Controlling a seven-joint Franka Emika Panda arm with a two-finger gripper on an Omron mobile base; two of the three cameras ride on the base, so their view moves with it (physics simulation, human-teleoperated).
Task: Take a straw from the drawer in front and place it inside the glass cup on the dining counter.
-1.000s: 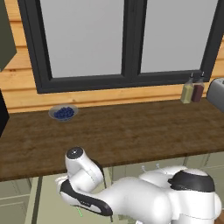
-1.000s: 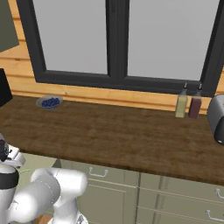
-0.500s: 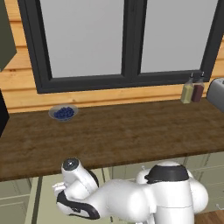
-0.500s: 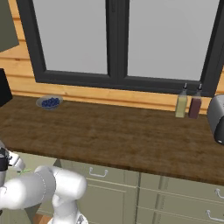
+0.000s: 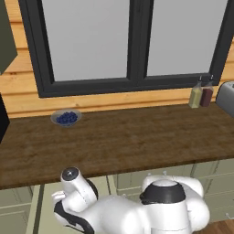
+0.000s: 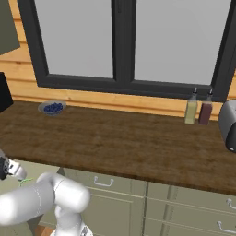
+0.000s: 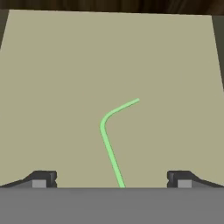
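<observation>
The gripper [image 7: 112,179] is spread as wide as it goes, its two dark fingertips [image 7: 43,178] far apart at the bottom of the hand view, with nothing between them but the lower end of the green straw [image 7: 109,142]. The straw lies flat on the pale floor of the open drawer [image 7: 52,78], its long leg running up from between the tips and its short bent end angling off to the upper right — so it sits roughly centred, but not squared to the jaws. The likely trouble, as I judge it, is the thinness of the thing: lying flush on a flat floor, it gives the tips almost no height to catch, and if the hand comes down too shallow the jaws may close over it, while too deep a reach may jam the tips against the floor. Closing on the slanted leg could also roll or flick the straw sideways, and a grip near the bend may let it swivel, which would make aiming it into a cup harder. In the base views the arm [image 5: 132,215] reaches low below the wooden worktop [image 5: 137,141], near the drawer fronts [image 6: 110,184] — a lift that is not straight up could catch the straw or the hand on the worktop's edge.
</observation>
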